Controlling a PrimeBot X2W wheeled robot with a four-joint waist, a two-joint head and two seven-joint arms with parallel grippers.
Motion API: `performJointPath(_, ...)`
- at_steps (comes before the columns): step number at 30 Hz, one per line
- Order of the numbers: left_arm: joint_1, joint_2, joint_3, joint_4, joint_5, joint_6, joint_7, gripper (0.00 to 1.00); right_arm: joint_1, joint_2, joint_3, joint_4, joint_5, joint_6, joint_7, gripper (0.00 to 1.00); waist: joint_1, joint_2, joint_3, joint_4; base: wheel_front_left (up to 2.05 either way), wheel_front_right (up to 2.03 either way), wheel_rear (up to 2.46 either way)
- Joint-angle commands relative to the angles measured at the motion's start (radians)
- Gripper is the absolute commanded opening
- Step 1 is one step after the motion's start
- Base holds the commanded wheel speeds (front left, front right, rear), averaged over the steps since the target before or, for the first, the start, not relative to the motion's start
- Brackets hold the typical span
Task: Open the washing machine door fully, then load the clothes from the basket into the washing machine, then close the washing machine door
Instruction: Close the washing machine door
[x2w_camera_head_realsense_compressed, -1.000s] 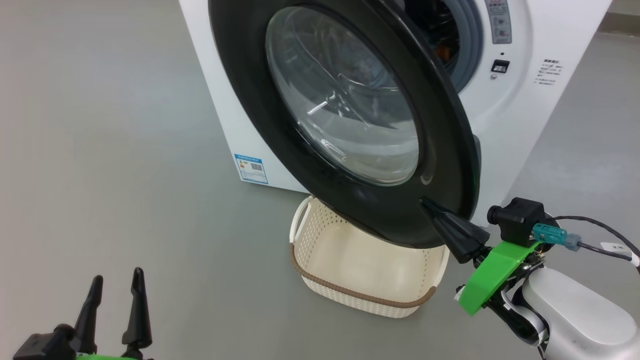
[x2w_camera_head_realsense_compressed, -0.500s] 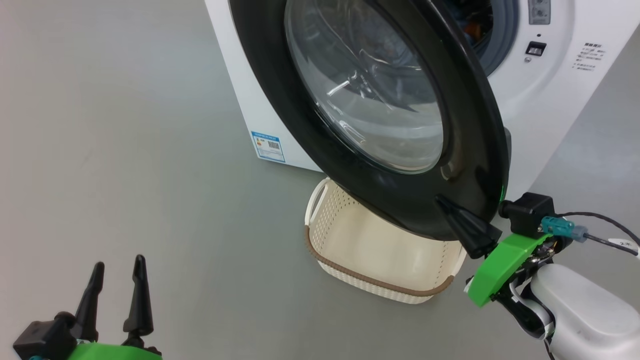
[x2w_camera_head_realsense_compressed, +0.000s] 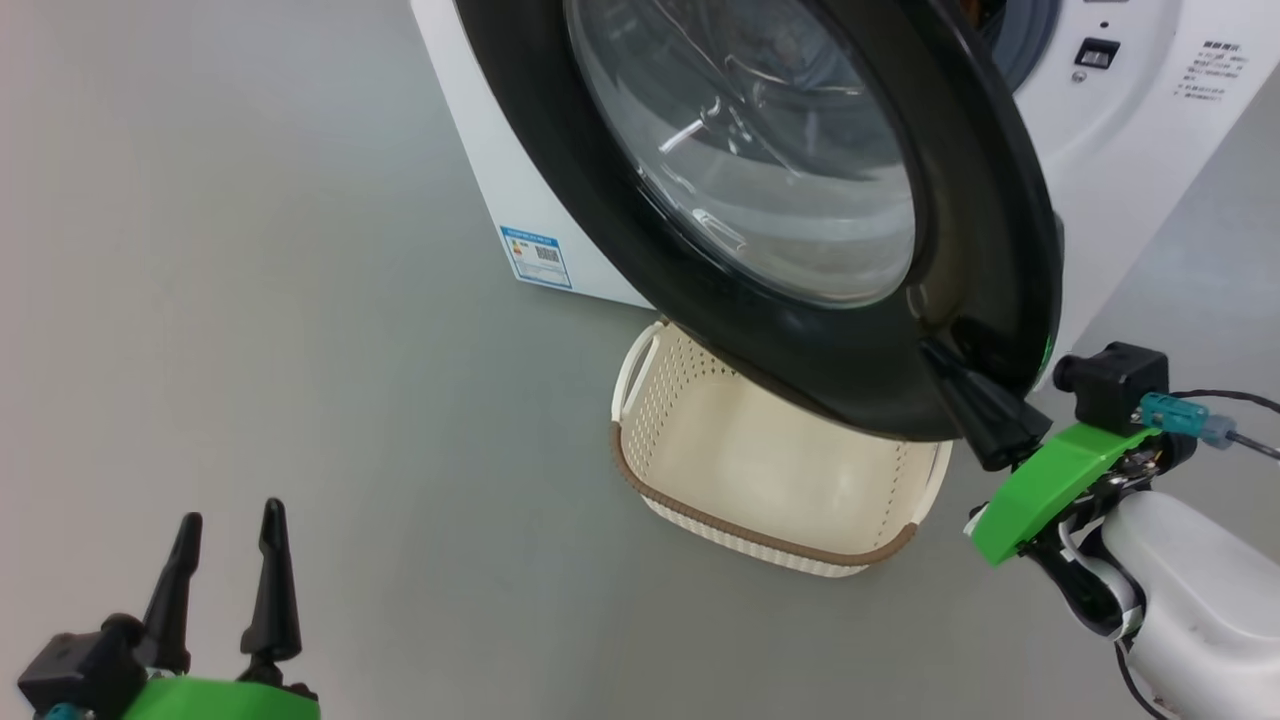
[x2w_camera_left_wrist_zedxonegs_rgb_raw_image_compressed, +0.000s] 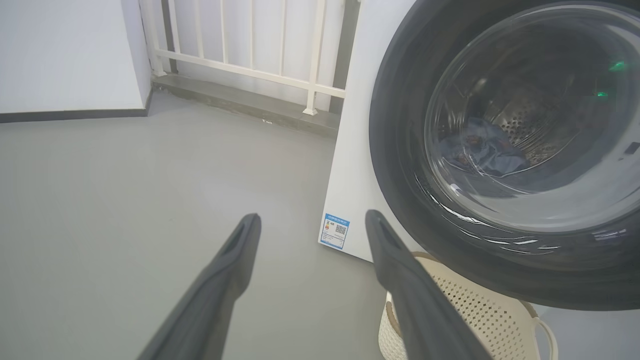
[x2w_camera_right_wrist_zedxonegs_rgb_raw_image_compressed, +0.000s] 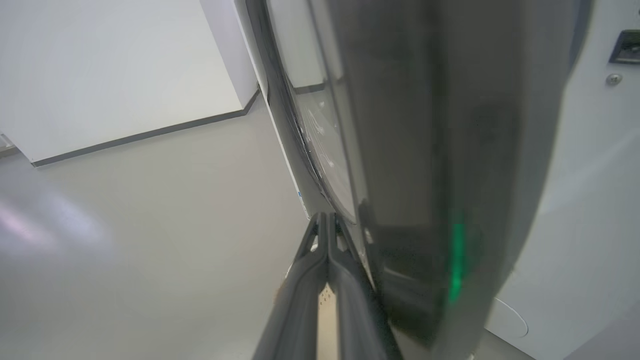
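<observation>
Door (x2w_camera_head_realsense_compressed: 760, 170) half open, right gripper (x2w_camera_head_realsense_compressed: 938, 352) at its rim.
Right fingers pressed shut, tips against the door's black rim at its 5 o'clock. Left gripper (x2w_camera_head_realsense_compressed: 230, 515) low at 7 o'clock, fingers spread apart, nothing between them. Basket (x2w_camera_head_realsense_compressed: 760, 537) on floor (x2w_camera_head_realsense_compressed: 300, 300) under the door. Clothes (x2w_camera_left_wrist_zedxonegs_rgb_raw_image_compressed: 482, 150) seen through the glass, inside washer (x2w_camera_head_realsense_compressed: 480, 170) drum.

Top of door (x2w_camera_head_realsense_compressed: 830, 360) cut off by head-view edge; its lower rim hid far side of basket (x2w_camera_head_realsense_compressed: 760, 535). Txt on label (x2w_camera_head_realsense_compressed: 535, 257) too small to read. Thru glass, clothes (x2w_camera_left_wrist_zedxonegs_rgb_raw_image_compressed: 482, 150) were dim, prob. blue fabric.
</observation>
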Motion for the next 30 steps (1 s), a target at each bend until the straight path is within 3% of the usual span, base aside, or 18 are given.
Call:
performJointPath(1,-0.045,0.026,0.038,-0.030,-0.008,-0.005,-0.009,1.00,-0.009,-0.025,-0.017,-0.013,-0.003,0.004,-0.008,0.00,-0.0001,0.0000,0.019,-0.004,0.00,0.00,0.00)
performJointPath(19,-0.112,0.032,0.029,-0.060,-0.008,-0.005,-0.009,1.00,-0.142,-0.097,-0.190,-0.018,-0.034,0.004,-0.008,0.00,-0.0001,0.0000,0.182,0.005,0.00,0.00,0.00)
performJointPath(30,-0.138,0.028,0.027,-0.065,-0.010,-0.005,-0.009,1.00,-0.266,-0.156,-0.220,-0.011,-0.056,0.004,-0.008,0.00,-0.0001,0.0000,0.253,0.014,0.00,0.00,0.00)
